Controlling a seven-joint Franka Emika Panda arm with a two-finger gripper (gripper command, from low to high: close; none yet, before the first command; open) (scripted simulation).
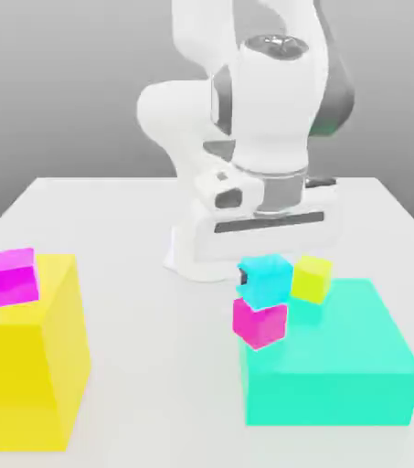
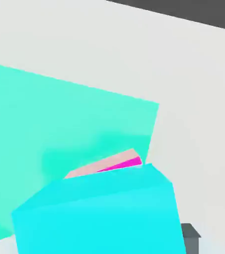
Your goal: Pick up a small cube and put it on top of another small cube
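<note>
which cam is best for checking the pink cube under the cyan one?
Exterior view: the pink cube shows two faces, with the cyan cube sitting on it by the teal block. In the hand view the cyan cube hides all but a sliver of the pink cube.

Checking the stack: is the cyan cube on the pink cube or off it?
On: the cyan cube sits atop the pink cube.

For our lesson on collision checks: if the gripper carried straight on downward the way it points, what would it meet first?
Most likely the small hot-pink cube; it sits directly below the small light cyan-blue cube between the gripper's fingers, though depth is uncertain.
</note>
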